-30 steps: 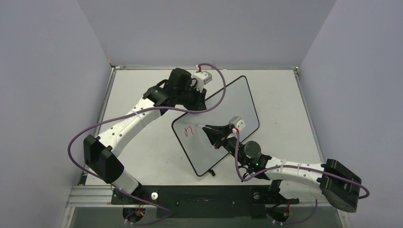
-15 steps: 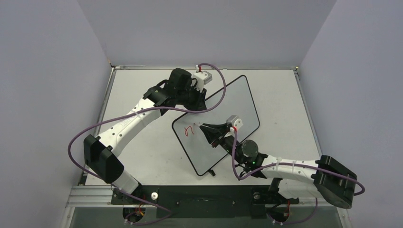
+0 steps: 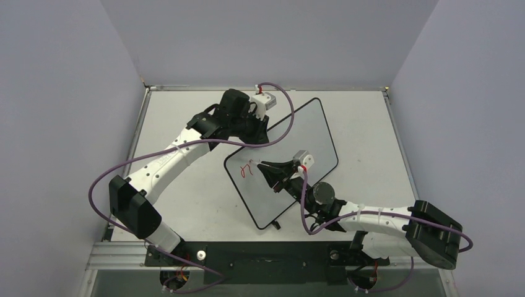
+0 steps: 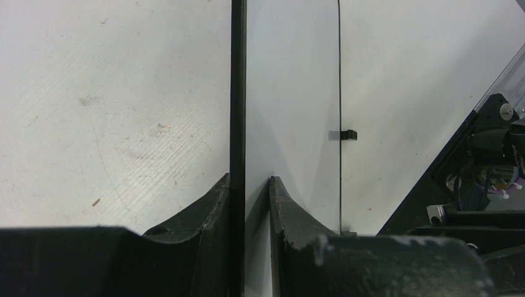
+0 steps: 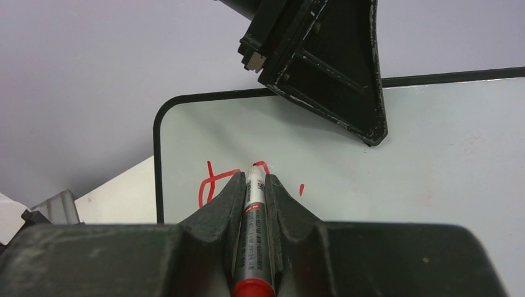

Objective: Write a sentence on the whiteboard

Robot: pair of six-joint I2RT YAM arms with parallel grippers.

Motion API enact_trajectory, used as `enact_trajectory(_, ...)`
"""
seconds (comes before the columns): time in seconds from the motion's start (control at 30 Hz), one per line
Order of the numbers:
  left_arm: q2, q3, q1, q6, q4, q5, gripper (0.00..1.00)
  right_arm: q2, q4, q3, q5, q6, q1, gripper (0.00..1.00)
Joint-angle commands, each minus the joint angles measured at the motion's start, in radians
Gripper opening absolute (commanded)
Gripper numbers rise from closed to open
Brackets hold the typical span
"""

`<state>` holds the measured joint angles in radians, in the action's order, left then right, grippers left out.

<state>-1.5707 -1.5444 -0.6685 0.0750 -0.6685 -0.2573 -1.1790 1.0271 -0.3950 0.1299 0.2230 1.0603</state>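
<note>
The whiteboard (image 3: 312, 130) is propped at a slant over the table, glossy white with a thin black rim. My left gripper (image 3: 260, 131) is shut on its far-left edge; in the left wrist view its fingers (image 4: 249, 180) clamp the rim (image 4: 238, 74) and the white face (image 4: 291, 93). My right gripper (image 3: 267, 168) is shut on a red-capped marker (image 5: 252, 229), whose tip touches the board (image 5: 402, 161). Of the sentence, only a few red strokes (image 5: 213, 182) show, beside the tip near the board's left corner (image 3: 246, 170).
A small black clip (image 4: 350, 134) sits on the board's long edge. The matte white tabletop (image 3: 186, 117) surrounds the board, bounded by grey walls. My left gripper's black body (image 5: 334, 68) hangs over the board's far edge in the right wrist view.
My right gripper has shifted left across the board with the marker, its tip now closer to the red strokes. The left arm and the board have stayed put.
</note>
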Motion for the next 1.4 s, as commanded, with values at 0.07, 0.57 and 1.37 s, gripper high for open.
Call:
enact_trajectory(0.07,0.028,-0.002,0.001,-0.096,0.040,0.132,0.00,-0.011,0.018,0.036,-0.007,0.023,0.016,0.00)
enact_trajectory(0.57,0.027,-0.005,0.001,-0.099,0.038,0.137,0.00,0.027,-0.038,0.072,0.086,0.008,0.017,0.00)
enact_trajectory(1.37,0.027,-0.005,0.001,-0.103,0.032,0.141,0.00,0.011,-0.086,-0.034,0.062,-0.038,-0.011,0.00)
